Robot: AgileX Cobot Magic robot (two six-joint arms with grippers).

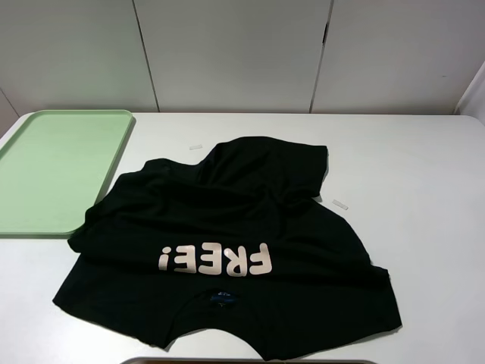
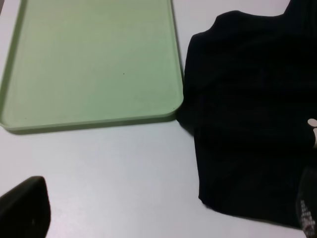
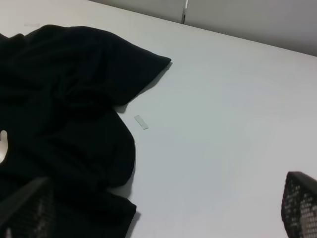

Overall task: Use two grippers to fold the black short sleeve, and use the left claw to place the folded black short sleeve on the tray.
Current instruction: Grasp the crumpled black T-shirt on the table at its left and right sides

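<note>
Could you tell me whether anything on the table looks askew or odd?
Yes: the large black cotton T-shirt lies crooked and rumpled on the white table, its far end bunched over itself instead of spread flat.

T-shirt (image 1: 227,212) plain black | chest lettering "FREE!" (image 1: 215,261) pale pinkish-white | neck label (image 1: 221,296) dark blue | tray (image 1: 45,163) pale green, unpatterned | desk (image 1: 409,167) white | small strips (image 1: 339,203) whitish | wall panels (image 1: 227,53) off-white, dark seams | left hand (image 2: 163,218) fingers (image 2: 24,210) black | right hand (image 3: 158,208) fingers (image 3: 299,203) black, dotted mesh texture
</note>
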